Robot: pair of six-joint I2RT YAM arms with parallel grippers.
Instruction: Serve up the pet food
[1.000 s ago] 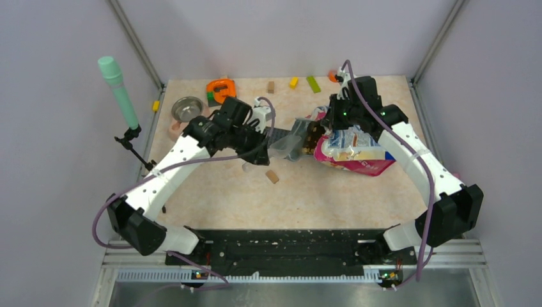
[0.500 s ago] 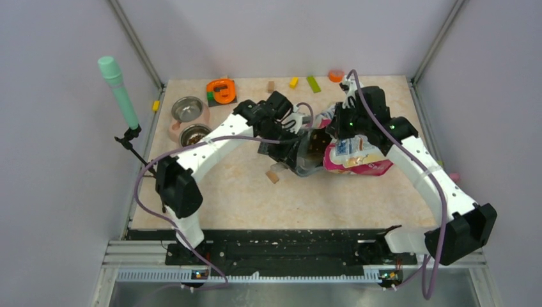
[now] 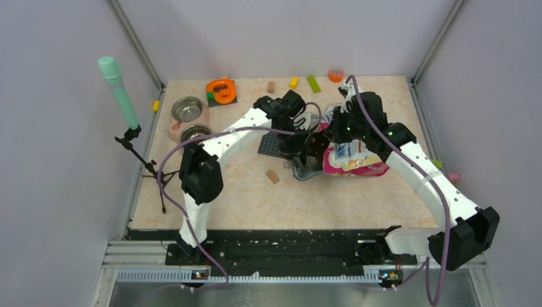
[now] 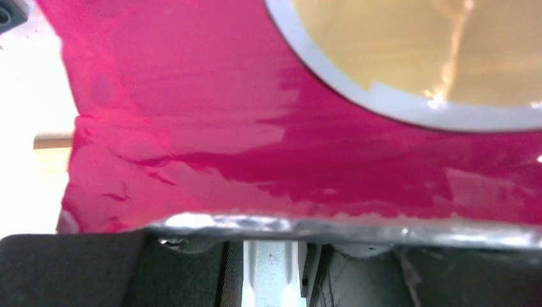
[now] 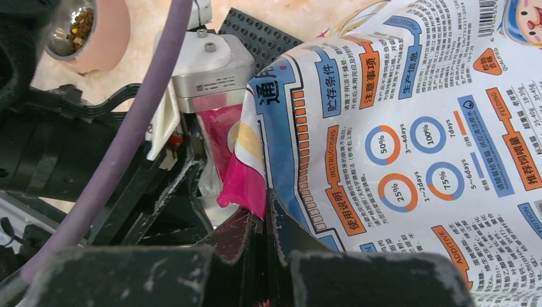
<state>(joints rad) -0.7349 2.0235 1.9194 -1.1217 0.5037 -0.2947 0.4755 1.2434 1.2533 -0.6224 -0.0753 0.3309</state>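
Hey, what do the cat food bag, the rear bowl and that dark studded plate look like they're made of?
Cat food bag: glossy plastic film, seemingly foil-lined, going by glare, creases and a silvery edge. Rear bowl: likely polished steel, reflective grey. Studded plate: probably matte moulded plastic, with even stud rows.

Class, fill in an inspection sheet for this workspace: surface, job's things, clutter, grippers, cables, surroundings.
Surface: beige table, mottled.
Job's things: cat food bag held up right of mid-table; kibble in one steel bowl.
Clutter: studded plate, tan block, yellow block, green block.
Grippers: right gripper fingers shut on the bag's edge; left gripper at its mouth, grip unclear.
Cables: purple cable loops loosely off each arm.
Surroundings: grey walls; green wand on a stand, left.
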